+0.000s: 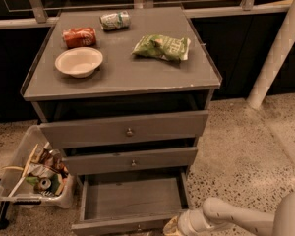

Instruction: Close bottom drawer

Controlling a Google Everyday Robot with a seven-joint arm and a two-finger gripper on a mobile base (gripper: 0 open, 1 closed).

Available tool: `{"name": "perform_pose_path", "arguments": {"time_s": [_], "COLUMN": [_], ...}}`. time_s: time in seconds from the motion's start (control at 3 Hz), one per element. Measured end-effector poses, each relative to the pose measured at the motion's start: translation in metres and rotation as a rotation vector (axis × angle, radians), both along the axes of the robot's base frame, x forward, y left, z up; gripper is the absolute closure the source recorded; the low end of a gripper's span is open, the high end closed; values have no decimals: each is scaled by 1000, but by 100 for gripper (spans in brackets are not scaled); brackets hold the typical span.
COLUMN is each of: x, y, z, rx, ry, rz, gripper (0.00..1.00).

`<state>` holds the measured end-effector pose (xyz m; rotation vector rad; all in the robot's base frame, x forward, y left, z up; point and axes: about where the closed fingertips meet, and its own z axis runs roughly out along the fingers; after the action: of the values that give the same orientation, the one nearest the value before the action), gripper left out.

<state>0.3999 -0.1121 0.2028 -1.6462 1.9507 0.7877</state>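
Bottom drawer (132, 203) stands well out of the cabinet (137, 77). It's the lowest of three, with its grey plank floor exposed. Its front panel sits at the lower edge of our view, and we can just see the small round knob (138, 227) at panel centre. The middle drawer (132, 160) above it sticks out a little from the cabinet. The top drawer (125, 129) is also slightly proud. Both have centred knobs.

The gripper (173, 227) is low at the cabinet's front, by the right end of the bottom drawer's front panel as we see it. It's touching or just beside that panel corner, and we cannot tell which. It's mostly cut off by the frame edge, so we cannot tell its grip state either. The white arm (236, 215) runs from it away from the cabinet, toward lower right.

On the cabinet top:
- beige bowl (79, 61), front left
- red can (79, 37), lying behind the bowl
- silver-green can (114, 20), lying near the back edge
- green snack bag (162, 47), on the right half

All four are apart from each other.

Left of the cabinet, just beside its base, we see a clear plastic bin (34, 173) of mixed trash. Right of the cabinet, well apart, a white post (278, 48) rises tilted from the speckled floor (246, 151).
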Motion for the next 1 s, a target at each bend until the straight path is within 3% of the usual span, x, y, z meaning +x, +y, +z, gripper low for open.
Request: {"name": "perform_pose_path", "arguments": {"time_s": [0.33, 0.67, 1.0], "x": [1, 17, 17], "y": [16, 10, 10], "z": [-3, -33, -33], "rx": [52, 44, 44], "ry": [-25, -26, -26], "rz": [17, -38, -38], "gripper": [100, 100, 100]}}
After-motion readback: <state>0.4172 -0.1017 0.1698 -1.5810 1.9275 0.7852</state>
